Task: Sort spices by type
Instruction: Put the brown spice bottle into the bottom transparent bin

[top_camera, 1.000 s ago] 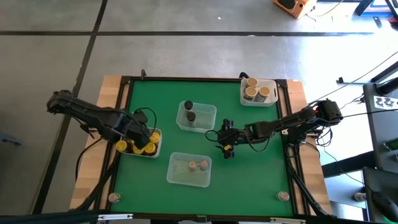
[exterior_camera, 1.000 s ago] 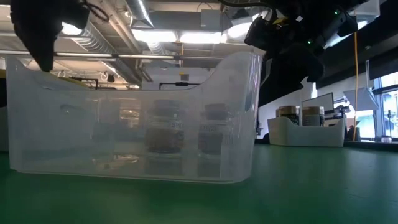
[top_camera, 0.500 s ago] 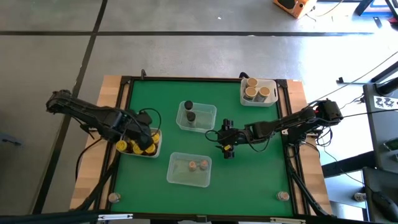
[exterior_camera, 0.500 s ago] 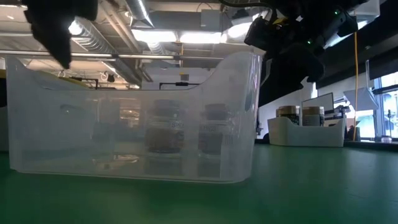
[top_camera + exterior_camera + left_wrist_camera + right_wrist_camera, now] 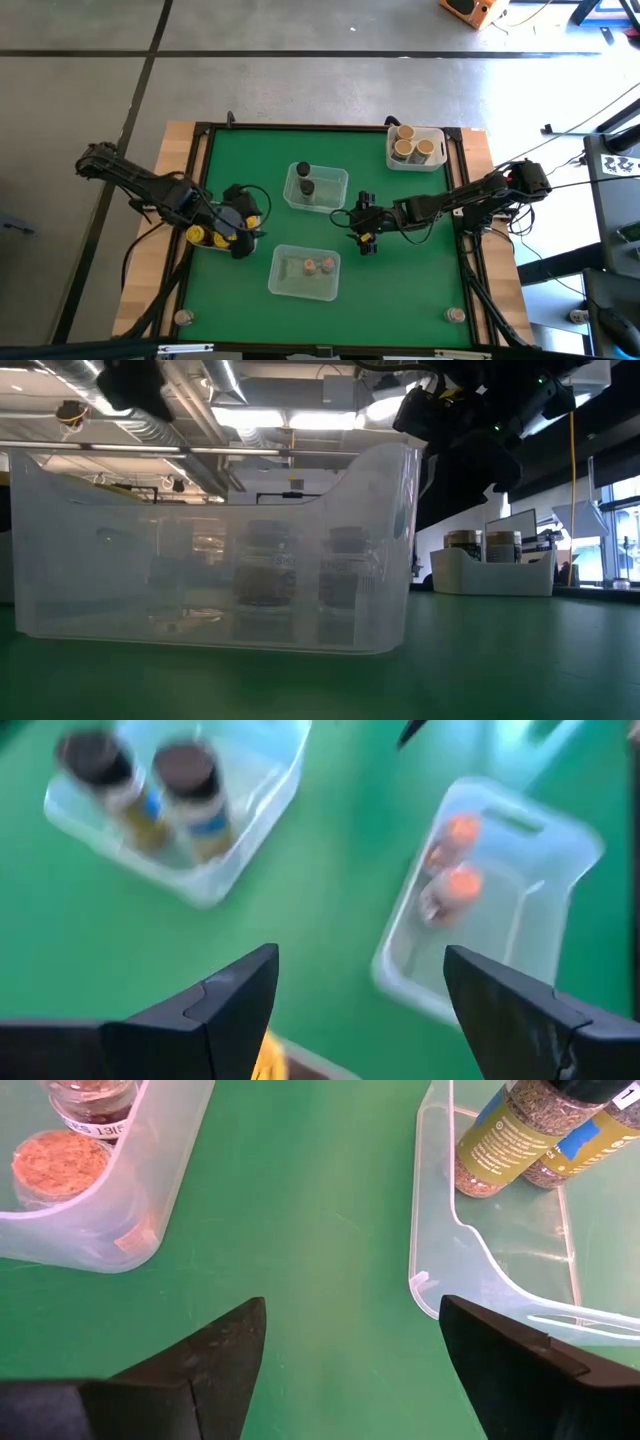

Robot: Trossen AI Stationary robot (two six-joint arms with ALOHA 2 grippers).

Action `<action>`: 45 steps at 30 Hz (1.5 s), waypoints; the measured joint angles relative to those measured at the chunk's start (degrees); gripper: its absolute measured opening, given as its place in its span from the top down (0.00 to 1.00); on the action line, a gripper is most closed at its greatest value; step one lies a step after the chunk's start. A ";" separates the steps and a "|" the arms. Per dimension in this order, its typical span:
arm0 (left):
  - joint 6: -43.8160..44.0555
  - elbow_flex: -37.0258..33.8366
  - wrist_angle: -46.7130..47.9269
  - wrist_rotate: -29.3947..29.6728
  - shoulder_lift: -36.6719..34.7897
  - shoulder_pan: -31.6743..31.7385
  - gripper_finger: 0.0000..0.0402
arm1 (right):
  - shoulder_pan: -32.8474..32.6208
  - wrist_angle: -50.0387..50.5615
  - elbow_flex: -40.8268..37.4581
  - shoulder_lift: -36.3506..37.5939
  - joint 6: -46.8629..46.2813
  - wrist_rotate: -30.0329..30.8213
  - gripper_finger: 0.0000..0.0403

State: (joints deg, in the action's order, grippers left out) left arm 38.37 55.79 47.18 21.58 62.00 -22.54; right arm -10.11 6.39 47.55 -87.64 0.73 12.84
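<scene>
The spices sit sorted into four containers on the green table (image 5: 420, 280): yellow-lidded jars (image 5: 205, 236) in a white tray at the left edge, largely covered by the left arm; two black-lidded jars (image 5: 305, 181) in a clear tub (image 5: 337, 185) near the middle; two pinkish-lidded jars (image 5: 318, 266) in a second clear tub (image 5: 285, 281) nearer the front; and three tan-lidded jars (image 5: 408, 143) in a white tray (image 5: 436, 161) at the far right corner. In the left wrist view the jars are blurred, so their labels cannot be read. The low view shows the pinkish jars only dimly through the tub's cloudy wall. The left gripper (image 5: 244, 232) hovers just past the yellow jars' tray, its fingers (image 5: 235, 995) spread apart with nothing between them. The right gripper (image 5: 362, 238) waits between the two clear tubs, its fingers (image 5: 222, 1350) likewise spread wide and empty over bare green surface.
</scene>
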 joint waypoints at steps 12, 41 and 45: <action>-8.98 0.02 -13.14 2.44 1.67 0.73 0.30 | 0.00 -0.17 -0.02 0.00 0.65 -0.02 0.26; 58.04 21.61 21.61 -19.38 28.50 -33.59 0.30 | 0.00 -4.40 0.00 0.00 9.98 1.30 0.26; 50.61 19.65 22.29 -27.58 33.11 -33.25 0.30 | 0.00 -5.31 0.00 0.00 10.71 0.87 0.26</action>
State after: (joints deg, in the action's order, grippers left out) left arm 88.98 75.44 69.47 -6.00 95.11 -55.79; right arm -10.11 1.08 47.55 -87.64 11.44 13.71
